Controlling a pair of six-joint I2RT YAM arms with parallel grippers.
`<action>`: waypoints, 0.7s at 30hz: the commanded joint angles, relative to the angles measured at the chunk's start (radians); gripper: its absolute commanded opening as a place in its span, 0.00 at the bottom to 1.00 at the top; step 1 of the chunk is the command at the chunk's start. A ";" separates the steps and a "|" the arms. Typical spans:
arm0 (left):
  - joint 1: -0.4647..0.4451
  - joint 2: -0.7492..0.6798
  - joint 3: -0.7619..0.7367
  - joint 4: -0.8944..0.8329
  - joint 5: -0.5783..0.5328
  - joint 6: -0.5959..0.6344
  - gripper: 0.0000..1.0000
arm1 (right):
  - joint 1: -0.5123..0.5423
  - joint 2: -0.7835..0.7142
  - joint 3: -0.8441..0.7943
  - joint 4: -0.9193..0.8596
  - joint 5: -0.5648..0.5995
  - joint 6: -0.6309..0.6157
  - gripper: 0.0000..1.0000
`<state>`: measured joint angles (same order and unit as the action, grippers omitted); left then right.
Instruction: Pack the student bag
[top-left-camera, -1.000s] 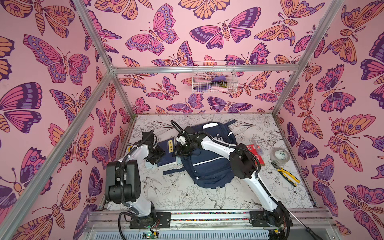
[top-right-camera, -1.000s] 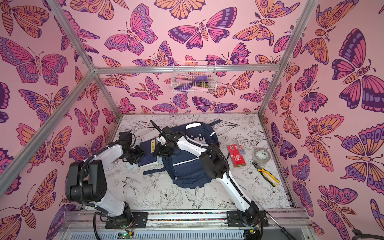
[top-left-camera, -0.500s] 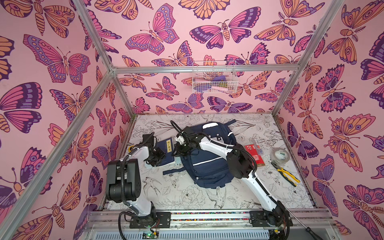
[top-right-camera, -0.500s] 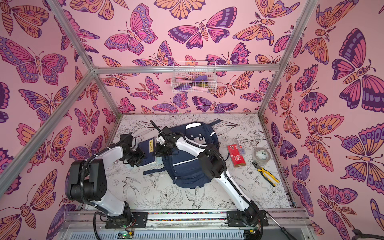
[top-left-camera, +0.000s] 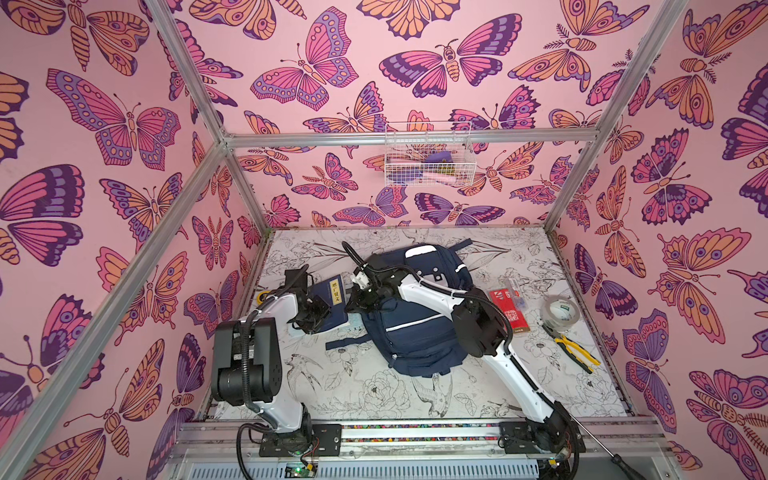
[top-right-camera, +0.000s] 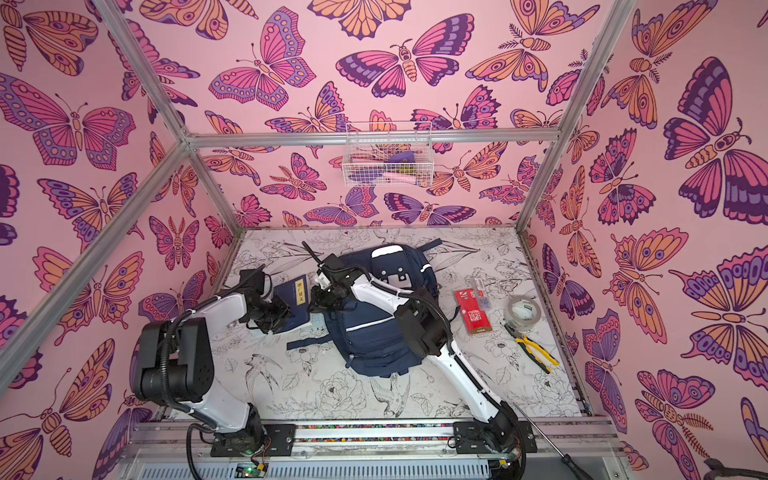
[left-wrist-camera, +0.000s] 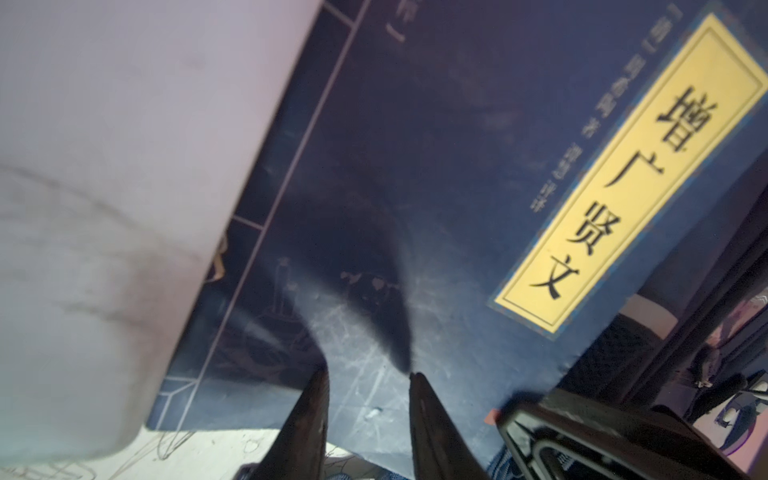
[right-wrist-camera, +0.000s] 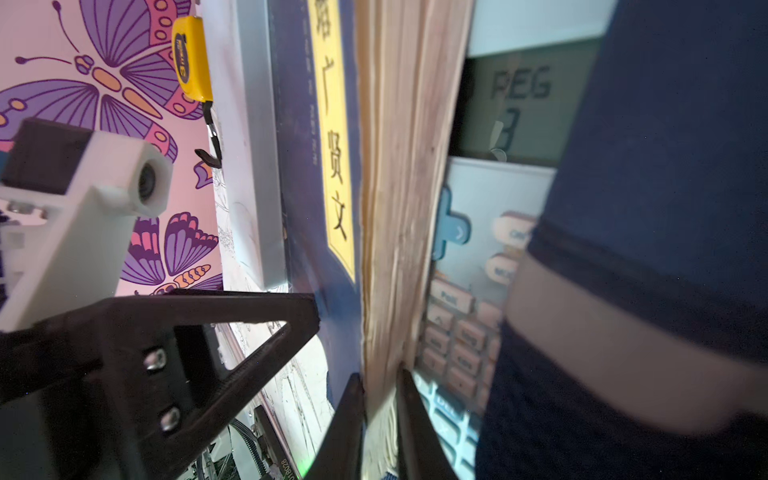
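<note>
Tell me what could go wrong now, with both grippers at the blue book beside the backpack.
1. The right gripper pinches only the page edge of the book; lifted from there, it could fan open or slip.
2. The calculator lies right under that edge and may get dragged along.
3. The left gripper is down at the cover; if it presses while the right lifts, the arms could fight each other.

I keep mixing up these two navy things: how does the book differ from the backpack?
The backpack is far larger than the book. The book bears a yellow label with black characters; the backpack has thin white stripes and a white patch. The right tool grips the book's page edge; nothing grips the backpack. Both are navy, lying side by side.
</note>
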<state>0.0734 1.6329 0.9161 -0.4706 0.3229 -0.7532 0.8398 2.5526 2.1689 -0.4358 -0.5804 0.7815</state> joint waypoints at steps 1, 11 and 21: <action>-0.006 0.013 -0.027 -0.003 0.053 -0.009 0.35 | 0.024 0.012 0.034 0.015 -0.006 -0.017 0.14; -0.006 0.036 0.161 -0.031 -0.047 0.010 0.58 | 0.015 -0.091 0.023 -0.135 0.162 -0.133 0.29; -0.011 0.162 0.204 -0.047 -0.080 0.011 0.32 | -0.028 -0.122 0.037 -0.166 0.165 -0.198 0.50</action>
<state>0.0700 1.7901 1.1427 -0.4797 0.2607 -0.7490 0.8310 2.4451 2.1735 -0.5674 -0.4118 0.6334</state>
